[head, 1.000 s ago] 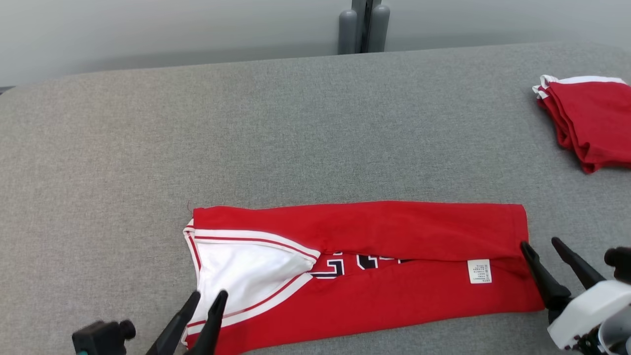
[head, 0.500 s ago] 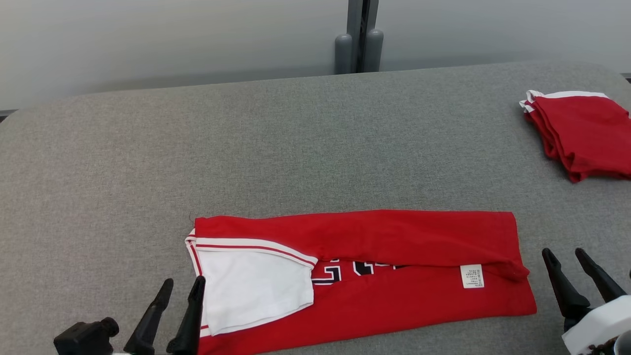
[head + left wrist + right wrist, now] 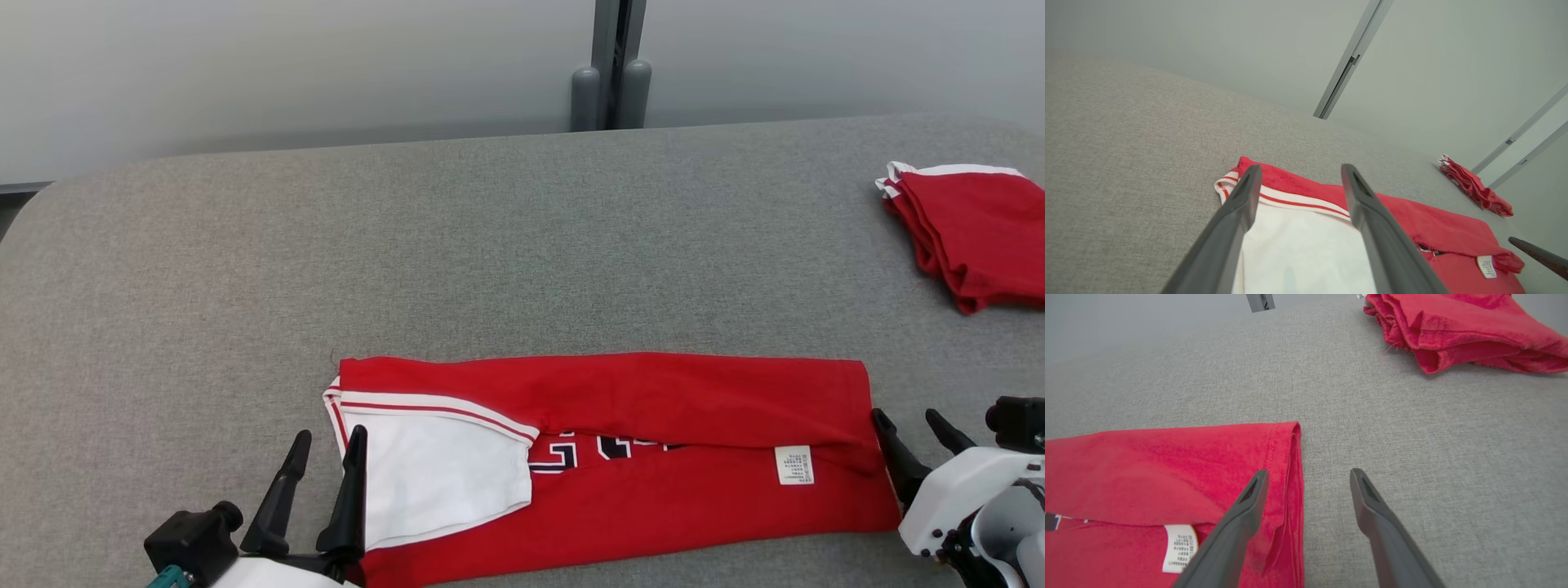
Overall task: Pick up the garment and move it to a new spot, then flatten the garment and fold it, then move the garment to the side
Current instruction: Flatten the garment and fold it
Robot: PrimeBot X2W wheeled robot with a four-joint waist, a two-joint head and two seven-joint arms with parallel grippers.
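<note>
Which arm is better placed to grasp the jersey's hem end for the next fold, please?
Right. The right gripper, open, straddles the hem; the left gripper, also open, is at the opposite end of the jersey.

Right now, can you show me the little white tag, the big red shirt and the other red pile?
white tag (image 3: 794, 465), head view, middle of the label
red shirt (image 3: 694, 392), head view, the folded-over red flap
red pile (image 3: 980, 237), head view, top layer of the stack
</note>
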